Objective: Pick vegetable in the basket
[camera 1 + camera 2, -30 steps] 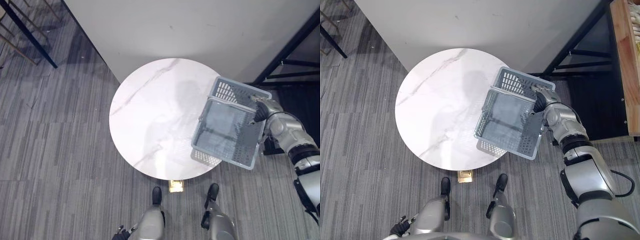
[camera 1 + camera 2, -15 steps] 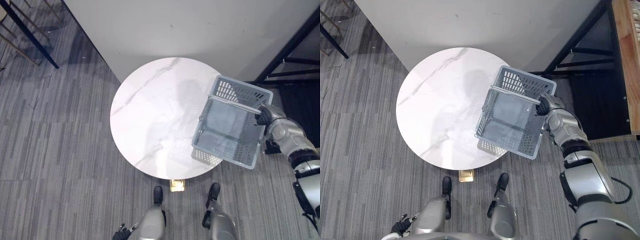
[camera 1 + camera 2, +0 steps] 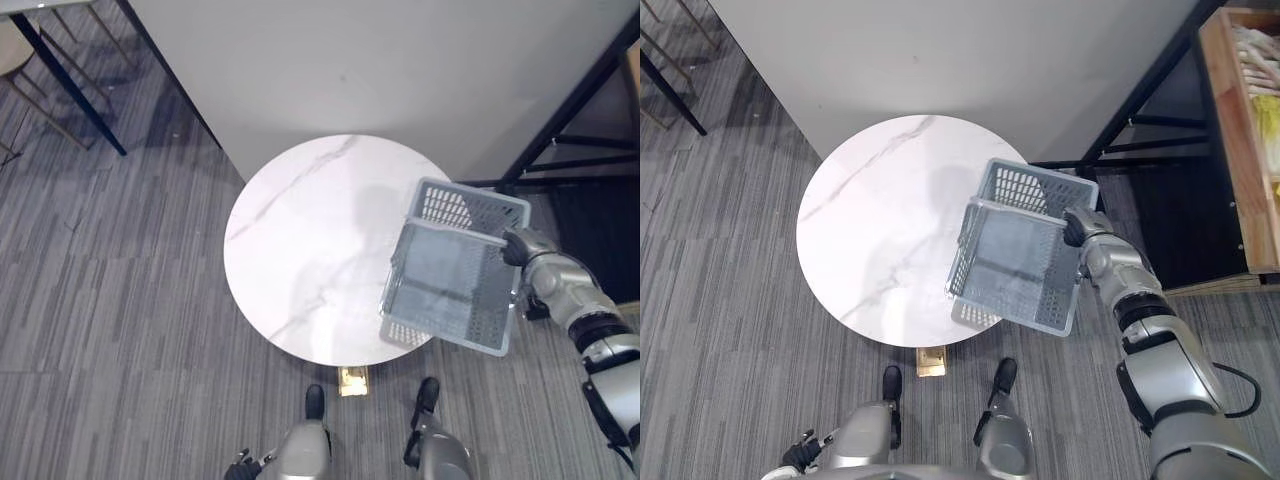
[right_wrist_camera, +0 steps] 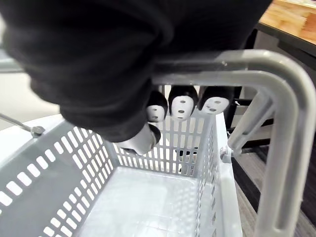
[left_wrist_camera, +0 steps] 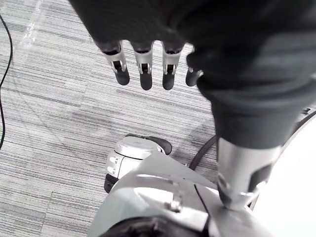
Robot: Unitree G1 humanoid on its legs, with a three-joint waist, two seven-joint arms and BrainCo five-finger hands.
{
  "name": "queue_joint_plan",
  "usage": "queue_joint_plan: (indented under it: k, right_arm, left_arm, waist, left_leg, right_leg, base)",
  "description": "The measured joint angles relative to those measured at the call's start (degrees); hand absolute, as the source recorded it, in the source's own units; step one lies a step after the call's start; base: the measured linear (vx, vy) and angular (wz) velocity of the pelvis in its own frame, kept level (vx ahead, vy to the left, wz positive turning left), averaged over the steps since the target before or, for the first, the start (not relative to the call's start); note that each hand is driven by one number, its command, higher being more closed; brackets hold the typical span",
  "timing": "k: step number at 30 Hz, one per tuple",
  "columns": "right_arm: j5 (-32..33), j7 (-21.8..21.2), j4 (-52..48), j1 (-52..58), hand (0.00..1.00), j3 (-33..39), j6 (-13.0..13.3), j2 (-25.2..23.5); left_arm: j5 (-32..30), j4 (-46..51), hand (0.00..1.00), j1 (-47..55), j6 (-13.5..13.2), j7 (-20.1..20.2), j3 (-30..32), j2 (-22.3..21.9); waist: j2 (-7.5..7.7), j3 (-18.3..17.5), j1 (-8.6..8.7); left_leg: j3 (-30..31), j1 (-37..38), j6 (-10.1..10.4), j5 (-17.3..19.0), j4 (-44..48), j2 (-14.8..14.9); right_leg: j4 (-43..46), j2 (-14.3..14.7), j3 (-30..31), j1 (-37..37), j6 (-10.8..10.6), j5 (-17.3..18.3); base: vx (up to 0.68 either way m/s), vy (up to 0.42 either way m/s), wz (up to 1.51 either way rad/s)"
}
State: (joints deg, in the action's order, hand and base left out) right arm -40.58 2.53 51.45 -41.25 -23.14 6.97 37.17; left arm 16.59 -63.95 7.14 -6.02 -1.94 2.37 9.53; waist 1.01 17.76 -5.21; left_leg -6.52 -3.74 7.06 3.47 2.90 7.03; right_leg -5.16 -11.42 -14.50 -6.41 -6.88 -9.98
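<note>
An empty grey plastic basket [image 3: 450,272] hangs tilted over the right edge of the round white marble table [image 3: 300,250]. My right hand [image 3: 1077,227] is at the basket's far right side, shut on its grey handle [image 4: 237,74]. In the right wrist view its dark fingertips [image 4: 180,103] curl under the bar, above the bare basket floor. My left hand [image 5: 143,64] hangs low beside my body over the carpet, fingers straight and holding nothing. I see no vegetable in the basket.
A wooden crate [image 3: 1245,130] with pale and yellow produce stands at the far right. A black metal frame [image 3: 570,110] sits behind the basket. A white wall panel [image 3: 380,60] backs the table. Dark chair legs [image 3: 60,90] stand at the far left on grey carpet.
My right hand's fingers have curled round the basket handle. The whole view has shifted a little, so the wooden crate now shows more.
</note>
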Motion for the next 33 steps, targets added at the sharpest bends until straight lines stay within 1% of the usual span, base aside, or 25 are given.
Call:
queue_joint_plan:
  k: [2,3,5,7,8,11,12,13,14,17,19,21,23,24,25,26,27,28,29,30,31,32,33]
  right_arm:
    - [0.1,-1.7,-5.6,2.4,1.00,-2.7,1.4,0.1]
    - [0.1,-2.0,-7.0,3.1,1.00,-3.0,1.7,0.1]
    - [0.4,-3.4,-11.6,5.7,1.00,-5.4,2.7,2.0]
    - [1.3,-4.1,-14.5,6.9,1.00,-6.3,3.4,3.7]
    - [2.5,-4.9,-17.3,8.0,1.00,-6.7,4.4,5.0]
    - [3.5,-5.7,-20.5,9.2,1.00,-6.7,5.7,6.3]
    - [5.7,-6.7,-22.3,10.2,1.00,-6.7,6.1,7.3]
    - [6.1,-7.0,-22.9,10.6,1.00,-6.7,6.3,7.5]
    - [8.7,-8.0,-24.7,12.6,1.00,-6.6,6.4,8.6]
    - [11.7,-9.4,-27.3,16.4,1.00,-6.5,6.8,9.4]
    - [12.4,-9.9,-28.9,18.9,1.00,-6.4,7.5,9.8]
    - [12.4,-10.7,-29.7,20.9,1.00,-6.4,7.6,9.8]
    - [12.4,-11.6,-30.8,22.8,1.00,-6.4,8.1,9.8]
    - [12.4,-11.7,-30.8,23.0,1.00,-6.4,8.2,9.7]
    - [12.4,-11.8,-30.8,23.1,1.00,-6.5,8.4,9.7]
    - [12.4,-11.8,-30.9,23.3,1.00,-6.4,8.6,9.6]
    - [12.4,-11.7,-30.9,24.0,1.00,-6.4,8.6,9.6]
    - [12.4,-11.7,-31.1,24.8,1.00,-6.0,8.6,9.6]
    - [12.4,-11.7,-31.5,28.0,1.00,-3.8,8.7,9.6]
    - [12.4,-11.7,-31.7,29.3,1.00,-2.9,8.6,9.6]
    - [12.4,-11.8,-32.4,31.3,1.00,-1.1,8.5,9.7]
    - [12.2,-11.7,-34.1,33.5,1.00,1.8,8.4,9.7]
    - [11.9,-11.6,-35.3,34.4,1.00,3.7,8.3,9.8]
  left_arm:
    - [-0.7,-0.2,0.00,0.5,0.4,0.1,0.6,0.0]
    - [-1.3,-0.4,0.00,0.6,0.4,0.1,1.0,0.0]
    - [-1.8,-0.5,0.00,1.2,0.4,0.6,2.0,0.0]
    - [-1.9,-0.5,0.00,1.7,0.4,0.9,2.6,0.0]
    - [-2.2,-0.5,0.00,2.0,0.5,1.1,3.3,0.1]
    - [-3.5,-0.5,0.00,2.6,0.5,1.2,4.4,0.2]
    - [-4.0,-0.5,0.00,2.9,0.4,1.3,4.7,0.4]
    - [-4.0,-0.5,0.00,3.1,0.4,1.5,4.7,0.4]
    - [-4.0,-0.6,0.00,3.5,0.4,2.0,4.8,0.4]
    - [-4.0,-1.1,0.00,4.2,0.4,2.3,5.0,0.4]
    - [-4.4,-1.2,0.00,4.3,0.5,2.4,5.5,0.4]
    - [-4.7,-1.7,0.00,4.5,0.6,2.8,6.2,0.2]
    - [-6.6,-1.7,0.00,4.8,1.1,3.1,7.6,0.1]
    - [-6.7,-1.6,0.00,4.8,1.2,3.3,7.9,0.1]
    - [-6.7,-1.4,0.00,5.4,1.2,3.5,8.6,-0.2]
    - [-6.7,-1.3,0.00,5.7,1.2,3.5,9.1,-0.4]
    - [-6.7,-1.0,0.00,6.0,1.2,3.5,9.2,-0.5]
    - [-6.7,-1.1,0.00,6.1,1.3,3.6,9.1,-0.6]
    - [-6.7,-1.0,0.00,6.3,1.3,3.5,9.1,-0.9]
    - [-6.7,-1.0,0.00,6.4,1.2,3.5,9.1,-0.9]
    - [-6.7,-1.0,0.00,6.5,1.2,3.5,9.0,-0.9]
    - [-6.7,-1.0,0.00,6.5,1.2,3.5,8.6,-0.7]
    - [-7.8,-0.9,0.00,6.1,1.1,3.5,8.2,-0.3]
  waist:
    - [0.28,-1.8,0.10]
    - [0.36,-2.3,0.18]
    - [0.98,-5.0,0.46]
    - [1.59,-5.9,0.54]
    - [2.13,-6.7,0.69]
    - [3.06,-7.9,1.02]
    - [3.40,-8.5,1.43]
    - [3.49,-8.7,1.54]
    - [3.58,-9.5,1.69]
    - [3.50,-10.8,1.95]
    - [3.40,-11.5,2.13]
    - [3.33,-11.7,2.21]
    - [3.34,-12.0,2.10]
    - [3.33,-12.0,2.01]
    - [3.19,-12.0,1.75]
    - [2.83,-12.1,1.87]
    - [2.21,-12.1,2.00]
    - [1.98,-12.2,2.02]
    - [1.68,-12.2,2.06]
    - [1.66,-12.2,2.25]
    - [1.68,-12.1,2.84]
    - [1.81,-11.9,3.73]
    - [1.96,-11.9,3.84]
  left_leg:
    - [-0.8,1.4,0.0,0.0,-0.8,0.4]
    - [-0.9,1.6,0.1,0.0,-0.9,0.4]
    - [-1.1,2.1,0.2,0.1,-1.2,0.5]
    - [-1.3,2.6,0.2,0.1,-1.5,0.5]
    - [-1.6,3.2,0.2,0.1,-1.7,0.5]
    - [-2.3,3.8,0.2,0.1,-1.8,0.4]
    - [-2.3,3.8,0.2,0.1,-1.7,0.3]
    - [-2.4,3.9,0.2,0.1,-1.7,0.3]
    - [-2.4,3.9,0.2,0.1,-1.7,0.3]
    - [-2.4,4.0,0.2,0.1,-1.7,0.3]
    - [-2.4,4.1,0.2,0.1,-1.7,0.4]
    - [-2.5,4.9,0.2,0.1,-1.7,0.4]
    - [-3.0,6.0,0.5,0.4,-1.5,0.6]
    - [-3.3,6.0,0.5,1.0,-0.6,0.8]
    - [-4.0,5.2,0.6,3.2,3.1,1.6]
    - [-4.2,4.2,0.6,5.2,6.8,2.5]
    - [-4.4,3.6,0.8,7.5,10.3,3.6]
    - [-4.6,3.7,0.8,8.3,11.5,4.0]
    - [-5.1,3.8,0.7,9.7,13.6,4.4]
    - [-5.2,3.8,0.6,10.2,14.3,4.3]
    - [-5.3,3.7,0.3,11.0,15.9,4.2]
    - [-6.2,1.2,-0.4,12.4,19.2,3.9]
    - [-7.6,-0.6,-1.1,13.5,21.5,3.7]
  right_leg:
    - [-0.3,0.5,0.8,0.6,0.0,0.0]
    - [-0.4,0.6,0.8,0.8,0.0,0.0]
    - [-0.8,0.7,1.0,1.1,0.0,0.0]
    - [-0.8,0.7,1.1,1.3,-0.1,0.0]
    - [-0.8,0.7,1.3,1.7,-0.1,0.0]
    - [-0.9,0.7,2.0,1.8,-0.2,-0.1]
    - [-0.9,0.6,2.1,1.8,-0.3,-0.2]
    - [-0.9,0.5,2.1,1.8,-0.3,-0.2]
    - [-0.9,0.5,2.0,1.8,-0.3,-0.2]
    - [-0.9,0.5,2.0,1.9,-0.4,-0.2]
    - [-0.9,0.6,2.0,2.0,-0.4,-0.2]
    - [-0.9,0.6,2.0,2.8,-0.4,-0.2]
    - [-0.9,0.8,2.6,3.6,-0.4,-0.1]
    - [-0.9,0.9,2.8,3.8,-0.4,-0.1]
    - [-0.6,1.4,3.9,4.0,-0.3,-0.1]
    - [0.1,1.8,4.2,4.1,-0.2,0.4]
    - [1.8,2.4,4.5,4.1,-0.2,1.5]
    - [2.8,2.6,4.8,4.1,-0.2,2.1]
    - [6.0,2.5,5.4,3.7,-0.4,3.7]
    - [7.4,2.2,5.6,3.3,-0.6,4.3]
    - [9.3,1.8,6.1,2.4,-0.9,4.9]
    - [11.6,1.2,7.9,-0.3,-1.2,5.0]
    - [12.3,0.9,9.7,-2.6,-1.9,4.5]
  base:
    - [0.01,-0.023,-0.18]
    - [0.01,-0.017,-0.11]
    - [0.02,-0.014,-0.04]
    - [0.02,-0.005,-0.05]
    - [-0.01,-0.001,-0.08]
    - [-0.02,-0.002,-0.12]
    - [-0.03,-0.005,-0.05]
    - [-0.05,-0.009,-0.01]
    - [0.00,0.000,0.00]
    - [0.00,0.000,0.00]
    - [0.00,0.000,0.00]
    - [-0.01,-0.002,-0.02]
    - [-0.02,-0.003,-0.10]
    - [-0.03,-0.004,-0.28]
    - [-0.04,-0.008,-0.33]
    - [-0.06,-0.002,-0.40]
    - [-0.05,0.007,-0.26]
    - [-0.04,0.038,-0.23]
    - [-0.03,0.049,-0.14]
    - [-0.05,0.081,-0.10]
    - [-0.07,0.116,-0.21]
    - [-0.12,0.173,-0.43]
    - [-0.13,0.174,-0.57]
